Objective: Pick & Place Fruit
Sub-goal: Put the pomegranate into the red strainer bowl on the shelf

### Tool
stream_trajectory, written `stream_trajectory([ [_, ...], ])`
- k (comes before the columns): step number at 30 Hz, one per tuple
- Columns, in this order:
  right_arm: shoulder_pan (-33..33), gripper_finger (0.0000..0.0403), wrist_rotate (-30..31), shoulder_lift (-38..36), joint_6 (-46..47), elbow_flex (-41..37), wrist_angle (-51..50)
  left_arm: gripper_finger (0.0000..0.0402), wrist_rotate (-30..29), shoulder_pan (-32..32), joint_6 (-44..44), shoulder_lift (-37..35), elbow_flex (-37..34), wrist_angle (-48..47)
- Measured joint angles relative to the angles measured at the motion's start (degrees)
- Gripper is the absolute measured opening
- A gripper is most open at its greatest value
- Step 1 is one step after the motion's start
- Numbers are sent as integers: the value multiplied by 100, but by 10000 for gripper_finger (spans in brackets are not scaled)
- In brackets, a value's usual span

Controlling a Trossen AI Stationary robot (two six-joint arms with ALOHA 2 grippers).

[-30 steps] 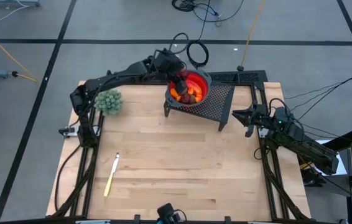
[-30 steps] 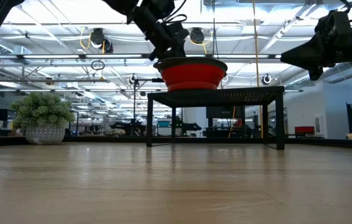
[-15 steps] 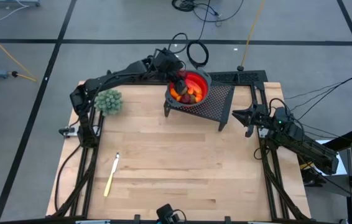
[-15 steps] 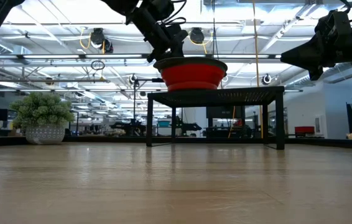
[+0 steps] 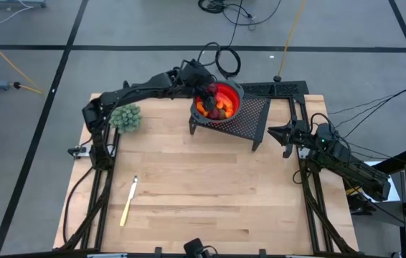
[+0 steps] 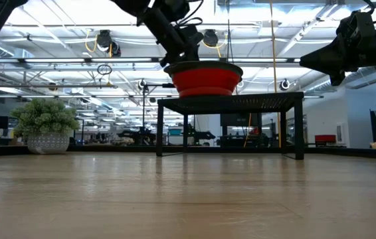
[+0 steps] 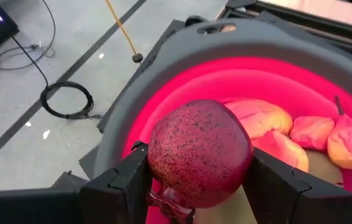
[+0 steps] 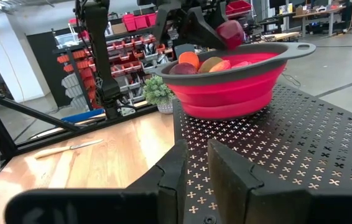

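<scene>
The fruit (image 5: 216, 109) sits heaped in a red collapsible bowl (image 5: 221, 100) with a grey rim, and that bowl stands on a black perforated metal stand (image 5: 249, 118) at the far edge of the wooden table (image 5: 203, 193). In the left wrist view the pile shows orange-yellow pieces (image 7: 313, 134) lying against the glowing red inner wall. One dark red speckled ball, a pomegranate (image 7: 199, 152), is off the pile: the left gripper (image 5: 207, 92) has it pinched between its two dark fingers (image 7: 123, 180), just above the bowl's far left part. The right wrist view shows the same ball (image 8: 231, 32) held over the rim, with an orange piece and a brownish one showing above the bowl's edge.

The left arm reaches from its base at the table's left side across to the bowl. The right gripper (image 5: 273, 132) waits beside the stand's right end, low over the perforated top, its fingers (image 8: 226, 171) nearly pressed together with only a narrow slit between them and nothing in it.

A bushy green plant (image 5: 125, 116) in a pale pot stands on the table near the left arm's base. A yellow-handled knife (image 5: 128, 201) lies well apart on the bare wood toward the near left.
</scene>
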Motion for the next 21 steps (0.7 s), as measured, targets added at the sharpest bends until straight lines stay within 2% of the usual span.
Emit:
stream_trajectory([
  [16, -1, 54, 0, 0, 0, 0, 0, 210, 8, -23, -8, 63, 0, 158],
  [21, 0, 54, 0, 0, 0, 0, 0, 232, 182, 0, -141, 63, 0, 158],
])
